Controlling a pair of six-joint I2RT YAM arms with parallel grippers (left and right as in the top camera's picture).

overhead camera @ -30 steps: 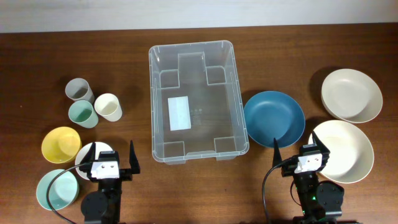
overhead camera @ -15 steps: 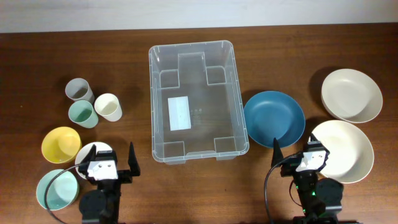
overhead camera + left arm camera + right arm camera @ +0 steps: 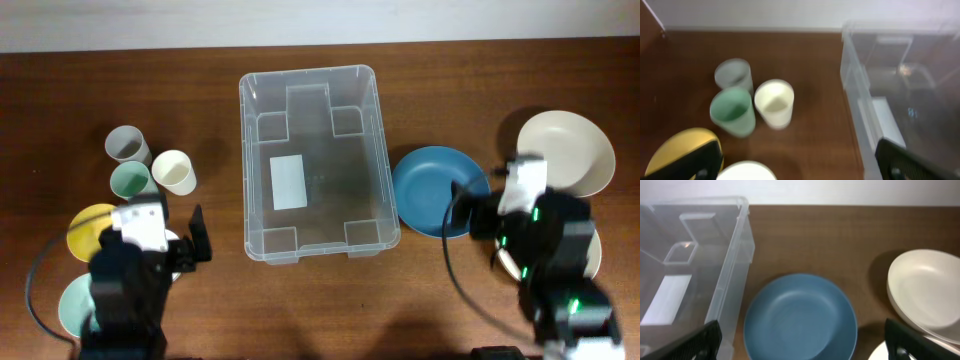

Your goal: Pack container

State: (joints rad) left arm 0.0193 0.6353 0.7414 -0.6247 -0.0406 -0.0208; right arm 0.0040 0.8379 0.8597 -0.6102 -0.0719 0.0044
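From what I see nothing is packed yet: the container (image 3: 340, 190) stands empty, with the three cups (image 3: 132, 182) to its left and the blue bowl (image 3: 440, 190) just beside its right wall, all outside, while my left gripper (image 3: 797, 159) and right gripper (image 3: 802, 341) are both spread wide, holding nothing.

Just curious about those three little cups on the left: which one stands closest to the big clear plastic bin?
The cream-coloured round cup; the grey cup and green cup stand farther left of the clear rectangular plastic bin.
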